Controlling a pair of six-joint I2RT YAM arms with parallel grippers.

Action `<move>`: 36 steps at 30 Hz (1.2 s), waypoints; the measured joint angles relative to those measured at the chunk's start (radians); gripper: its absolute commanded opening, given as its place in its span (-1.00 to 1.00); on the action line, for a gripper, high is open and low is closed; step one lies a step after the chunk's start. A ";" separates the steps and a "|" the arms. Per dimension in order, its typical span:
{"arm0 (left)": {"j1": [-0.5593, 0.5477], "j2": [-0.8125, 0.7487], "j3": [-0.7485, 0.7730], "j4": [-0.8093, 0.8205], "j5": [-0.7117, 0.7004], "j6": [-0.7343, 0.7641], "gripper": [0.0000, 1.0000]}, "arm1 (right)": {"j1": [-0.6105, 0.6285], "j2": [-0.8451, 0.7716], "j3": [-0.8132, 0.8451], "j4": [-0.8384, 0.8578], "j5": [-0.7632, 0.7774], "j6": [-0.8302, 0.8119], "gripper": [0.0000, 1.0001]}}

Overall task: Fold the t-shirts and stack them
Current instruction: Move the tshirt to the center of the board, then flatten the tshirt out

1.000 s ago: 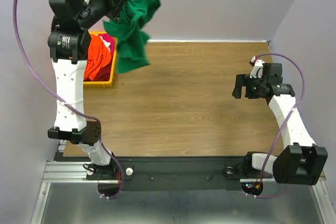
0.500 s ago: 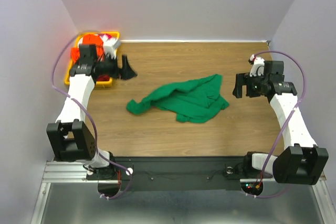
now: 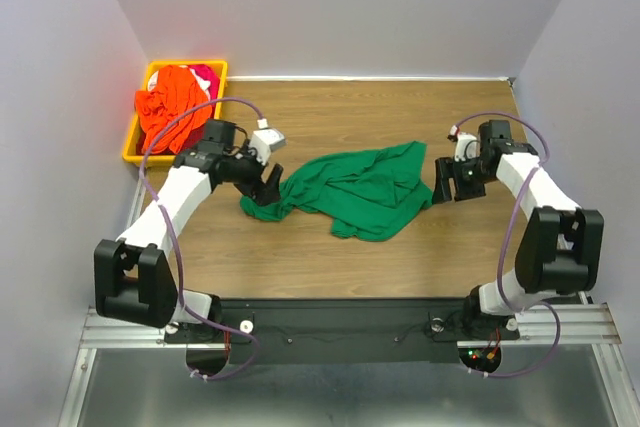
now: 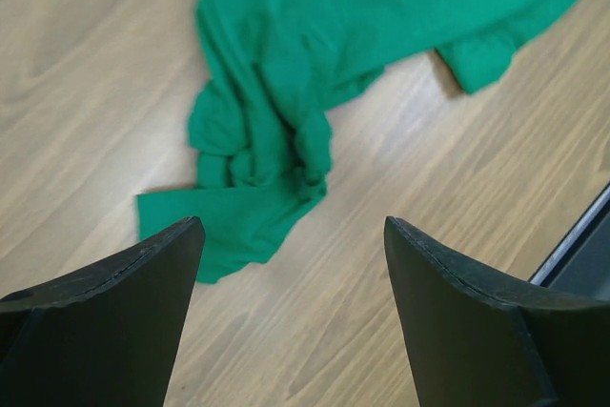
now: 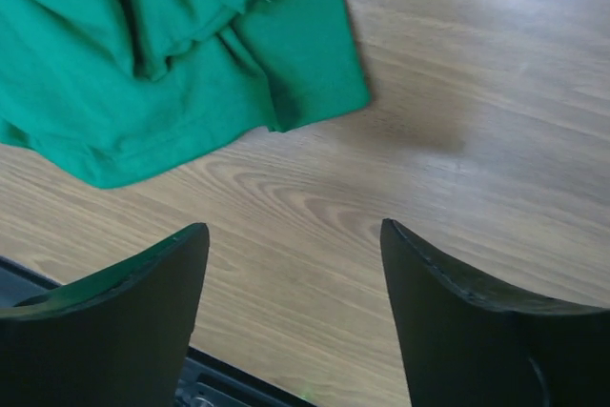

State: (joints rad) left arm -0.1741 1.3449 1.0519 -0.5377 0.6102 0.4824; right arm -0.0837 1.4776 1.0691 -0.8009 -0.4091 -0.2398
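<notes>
Since green t-shirt (image 3: 365, 189) lies crumpled between wide-open, empty left gripper (image 3: 266, 192) and right gripper (image 3: 447, 185), nothing folded or stacked yet.

Light: bright, even, diffuse from overhead; in the top view my arms (image 3: 180, 197) cast only soft, short shadows on the table (image 3: 350, 257). Left wrist view: green t-shirt (image 4: 286, 92) slightly blurred, my left fingers (image 4: 105, 331) along the lower edge dark and featureless. Right wrist view: sharper woodgrain, one faint shadow right of centre.

Green t-shirt (image 3: 360, 190) — released by the left end effector (image 3: 268, 189) — now lies crumpled; right end effector (image 3: 452, 185) nearer.
</notes>
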 measured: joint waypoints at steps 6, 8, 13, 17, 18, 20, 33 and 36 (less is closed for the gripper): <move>-0.159 0.066 -0.023 0.052 -0.152 0.024 0.72 | 0.026 0.146 0.002 0.002 -0.009 0.005 0.44; -0.203 0.095 -0.032 0.085 -0.201 0.027 0.64 | 0.047 0.181 0.002 0.003 -0.009 0.008 0.44; -0.254 0.175 -0.071 0.158 -0.317 0.025 0.39 | 0.089 0.246 0.004 0.029 0.004 0.025 0.20; -0.253 0.238 -0.093 0.188 -0.389 0.022 -0.39 | 0.100 0.293 0.042 0.044 0.028 0.056 -0.44; -0.251 0.244 -0.097 0.190 -0.401 0.021 -0.51 | 0.100 0.306 0.051 0.052 0.035 0.066 -0.68; -0.249 0.246 -0.104 0.191 -0.422 0.019 -0.83 | 0.100 0.327 0.067 0.062 0.055 0.084 -0.99; -0.096 0.138 -0.085 0.110 -0.385 0.040 -0.24 | 0.069 0.246 0.070 0.099 0.255 0.096 -0.99; -0.081 0.144 -0.048 0.078 -0.364 0.057 0.25 | 0.057 0.221 0.073 0.102 0.257 0.094 -0.59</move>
State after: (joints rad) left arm -0.2554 1.4887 1.0035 -0.4595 0.2459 0.5392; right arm -0.0269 1.6989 1.1419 -0.6991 -0.1524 -0.1459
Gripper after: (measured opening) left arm 0.488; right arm 0.013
